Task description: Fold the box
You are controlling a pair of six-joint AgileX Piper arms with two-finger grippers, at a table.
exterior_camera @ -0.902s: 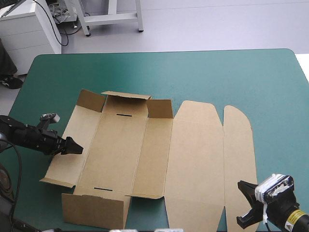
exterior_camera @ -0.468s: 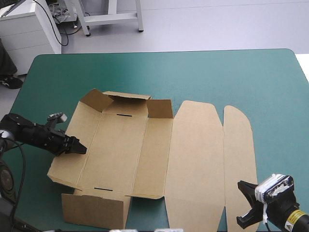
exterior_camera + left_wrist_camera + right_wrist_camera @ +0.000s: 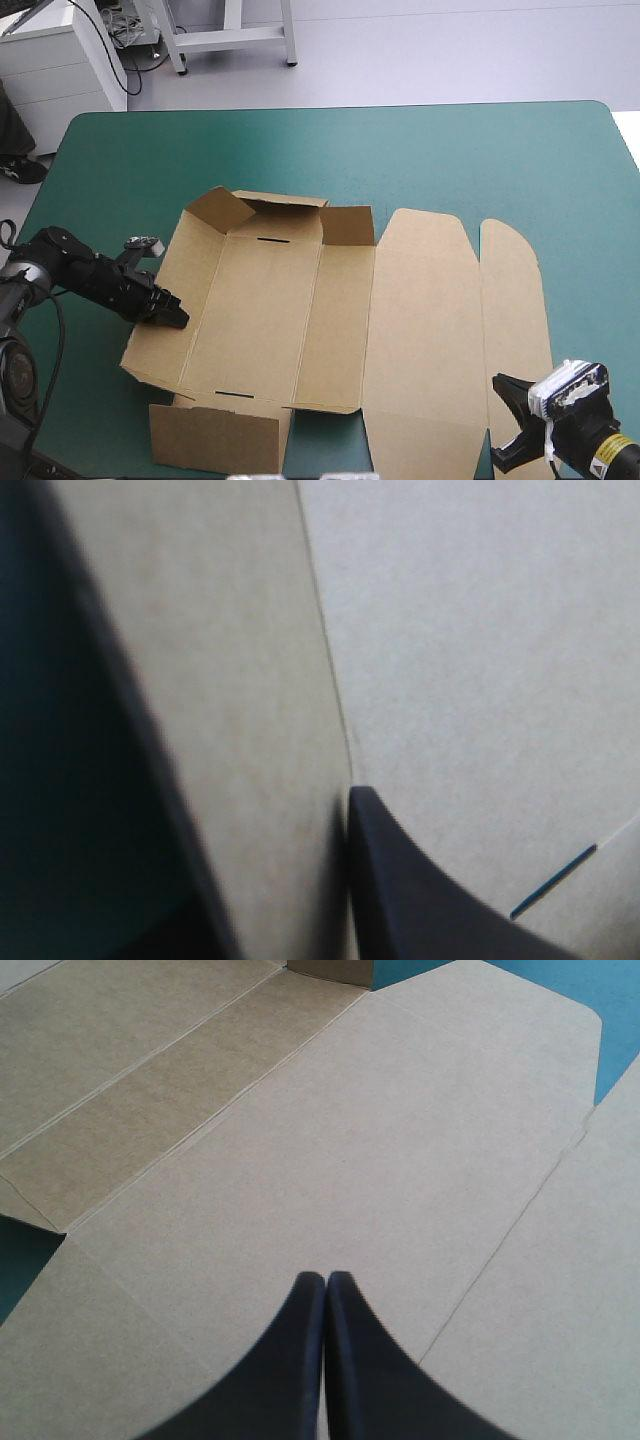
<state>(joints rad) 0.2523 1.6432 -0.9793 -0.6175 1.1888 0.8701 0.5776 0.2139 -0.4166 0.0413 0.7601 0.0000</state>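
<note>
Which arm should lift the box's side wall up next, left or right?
Left, most likely. The left gripper pinches the left wall of the box, and that wall tilts up. The right gripper is shut, holding nothing, by the flat lid, away from that wall.

Near edge of box (image 3: 270, 310) cut off (lid panel, high view); left gripper (image 3: 178, 318): one finger blurred, outline unclear.

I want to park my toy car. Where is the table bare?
The biggest bare patch of table runs between the box and the far edge. A narrower strip lies between the box and the right edge. It is crowded at the left, where the left gripper holds the box's wall, and at the near right corner, by the right gripper.
</note>
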